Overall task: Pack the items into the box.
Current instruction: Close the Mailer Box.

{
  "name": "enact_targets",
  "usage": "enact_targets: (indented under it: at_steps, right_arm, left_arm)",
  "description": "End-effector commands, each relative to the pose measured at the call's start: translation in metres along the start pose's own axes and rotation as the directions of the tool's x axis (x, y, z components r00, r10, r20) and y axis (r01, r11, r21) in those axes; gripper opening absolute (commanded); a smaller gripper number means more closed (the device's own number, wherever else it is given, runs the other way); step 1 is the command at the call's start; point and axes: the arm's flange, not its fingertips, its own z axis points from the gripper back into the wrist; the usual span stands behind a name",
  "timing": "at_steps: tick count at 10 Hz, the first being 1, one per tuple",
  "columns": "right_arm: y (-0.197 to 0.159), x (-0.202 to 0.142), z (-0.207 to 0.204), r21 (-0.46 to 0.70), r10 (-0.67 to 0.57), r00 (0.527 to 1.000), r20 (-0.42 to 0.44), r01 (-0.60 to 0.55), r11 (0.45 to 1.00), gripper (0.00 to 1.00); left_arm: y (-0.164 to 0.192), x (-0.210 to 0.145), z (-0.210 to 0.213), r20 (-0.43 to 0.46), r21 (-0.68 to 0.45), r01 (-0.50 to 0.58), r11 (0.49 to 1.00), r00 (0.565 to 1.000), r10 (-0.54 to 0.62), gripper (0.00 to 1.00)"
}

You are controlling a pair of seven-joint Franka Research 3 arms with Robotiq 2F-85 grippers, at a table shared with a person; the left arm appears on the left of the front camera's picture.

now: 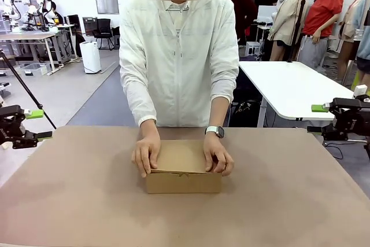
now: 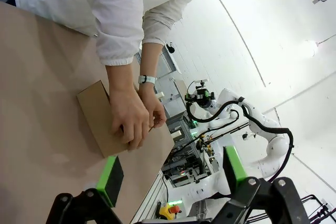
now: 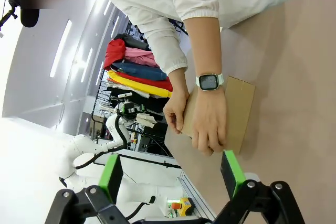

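1. Looking across the table (image 1: 69,201) from the front, I see the brown cardboard box (image 1: 183,174) sitting at the middle with its flap lid down. The person in a white jacket stands at the far side, one hand (image 1: 146,154) on the picture-left edge of the lid and the other hand (image 1: 218,155), with a wristwatch (image 1: 214,131) above it, on the picture-right edge. My left gripper (image 1: 36,124) hangs off the table's left edge and my right gripper (image 1: 321,115) off its right edge, both well apart from the box, green pads spread and holding nothing.

2. From my left wrist, my left gripper (image 2: 170,174) shows its two green-padded fingers (image 2: 110,179) parted wide, with only air between them. The box (image 2: 100,124) lies on the table beyond, the person's hands (image 2: 131,119) pressed on its near end. My other arm (image 2: 247,121) stands farther off.

3. From my right wrist, my right gripper (image 3: 170,174) is likewise spread and empty. The box (image 3: 236,111) lies ahead on the table, both of the person's hands (image 3: 207,121) on it, the wristwatch (image 3: 210,81) facing the camera.
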Motion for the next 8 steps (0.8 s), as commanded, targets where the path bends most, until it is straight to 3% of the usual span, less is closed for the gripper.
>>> enact_targets:
  at_steps: [1, 8]
  right_arm:
    - [0.0028, -0.0017, 0.0026, 0.009, 0.004, 1.0, -0.006, -0.004, 1.0, 1.0]
    - [0.0028, -0.0017, 0.0026, 0.009, 0.004, 1.0, -0.006, -0.004, 1.0, 1.0]
  left_arm:
    - [0.0, -0.0001, 0.0008, 0.014, -0.018, 0.013, 1.0, 1.0, -0.013, 1.0]
    - [0.0, -0.0001, 0.0008, 0.014, -0.018, 0.013, 1.0, 1.0, -0.013, 1.0]
